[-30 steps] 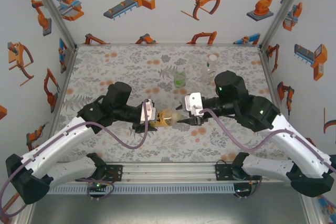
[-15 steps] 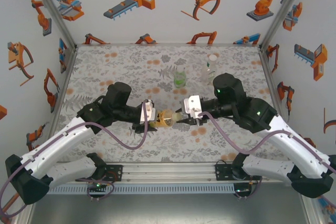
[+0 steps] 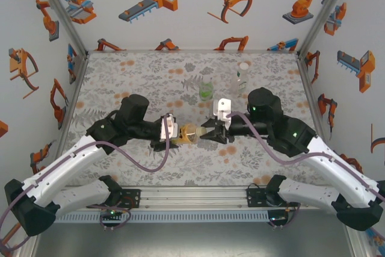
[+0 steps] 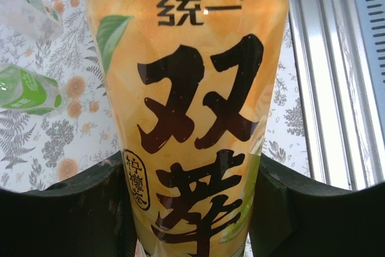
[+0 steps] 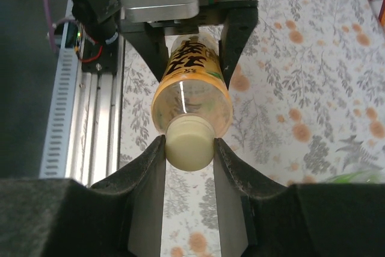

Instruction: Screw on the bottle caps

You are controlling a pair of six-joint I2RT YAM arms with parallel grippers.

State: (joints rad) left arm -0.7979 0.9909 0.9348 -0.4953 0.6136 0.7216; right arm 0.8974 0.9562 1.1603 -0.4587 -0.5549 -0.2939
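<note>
Top view, L side: the left gripper [image 3: 175,134] reaches in toward table ctr, jaws clamped on the body of the amber-yellow plastic bottle w/ pale label [image 3: 191,133]. The bottle lies horiz. btwn the two arms, over the near-middle of the grey floral mat w/ orange spots [image 3: 132,76], neck end pointing R. Can't tell whether it touches the mat. Left wrist cam: black fingers [image 4: 78,209] press both sides of the label, which shows big dark Chinese characters on orange facing the lens. A silver aluminium rail [image 4: 337,88] runs down the R edge of that view.

Next R: a small round yellowish-cream plastic cap [image 5: 189,142] sits on the bottle's neck. The right gripper [image 5: 189,164] is closed tight on it, w/ one black finger pad [image 5: 150,167] against each side of the cap. The same cam looks along the bottle to the left gripper, which grips the far part of the body. Top view: the right gripper meets the bottle end-on, and the two grippers face each other in one line.

Further back, just R of ctr: a translucent green plastic bottle [image 3: 206,91] stands upright on the mat, well apart from the held one. R of that & nearer the back wall is a clear plastic bottle [image 3: 242,77], also upright w/ a pale top; too small to say if capped. Both stand apart from the arms.
</note>
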